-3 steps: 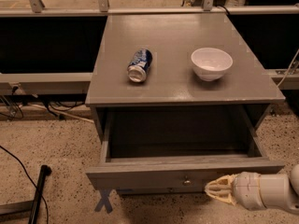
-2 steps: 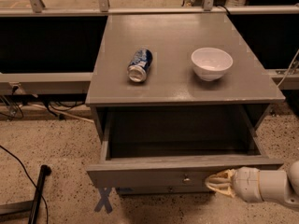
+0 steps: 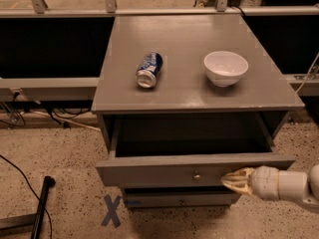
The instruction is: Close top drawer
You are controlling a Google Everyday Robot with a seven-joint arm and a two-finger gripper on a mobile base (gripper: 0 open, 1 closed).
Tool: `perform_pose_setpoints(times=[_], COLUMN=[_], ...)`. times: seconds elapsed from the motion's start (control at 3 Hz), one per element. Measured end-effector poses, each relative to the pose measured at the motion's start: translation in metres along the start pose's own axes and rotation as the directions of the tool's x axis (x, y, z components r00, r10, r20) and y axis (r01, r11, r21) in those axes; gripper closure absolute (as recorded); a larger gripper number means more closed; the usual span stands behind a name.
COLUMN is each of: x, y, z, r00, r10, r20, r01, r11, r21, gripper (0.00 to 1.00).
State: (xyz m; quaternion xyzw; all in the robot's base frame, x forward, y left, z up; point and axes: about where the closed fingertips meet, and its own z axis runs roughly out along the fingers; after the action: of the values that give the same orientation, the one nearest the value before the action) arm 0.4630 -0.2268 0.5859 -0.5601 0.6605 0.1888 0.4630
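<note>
The top drawer [image 3: 149,172] of the grey cabinet stands partly open, its deep box showing dark and empty inside. Its front panel has a small round metal knob [image 3: 197,175] at the centre. My gripper [image 3: 230,180] comes in from the lower right. Its cream fingers are closed to a point, and the tip presses on the drawer's front panel just right of the knob. It holds nothing.
On the cabinet top [image 3: 189,91] lie a blue soda can [image 3: 149,69] on its side and a white bowl [image 3: 226,67]. A lower drawer front [image 3: 164,201] shows beneath. A blue X mark [image 3: 111,210] and a black pole [image 3: 41,207] are on the floor at the left.
The gripper has moved in toward the cabinet with its tip on the front panel. The top drawer has slid partway in and sticks out less than before.
</note>
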Motion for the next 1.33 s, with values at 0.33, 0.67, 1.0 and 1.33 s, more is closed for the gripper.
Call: perform_pose_setpoints(times=[0.33,0.67,1.0,1.33], x=[0.004,0.007,0.007,-0.024], y=[-0.009,-0.046,-0.059,-0.086], z=[0.002,0.014,0.019,0.038], r00=[1.000,1.000,0.999,0.996], r10=[0.004,-0.005,-0.010,-0.056], r20=[0.009,0.029,0.037,0.068], r01=[-0.004,0.004,0.008,0.051], r11=[1.0000,0.9994,0.9991,0.9962], r21=[0.008,0.033,0.042,0.070], gripper=[1.00,1.00,1.00,1.00])
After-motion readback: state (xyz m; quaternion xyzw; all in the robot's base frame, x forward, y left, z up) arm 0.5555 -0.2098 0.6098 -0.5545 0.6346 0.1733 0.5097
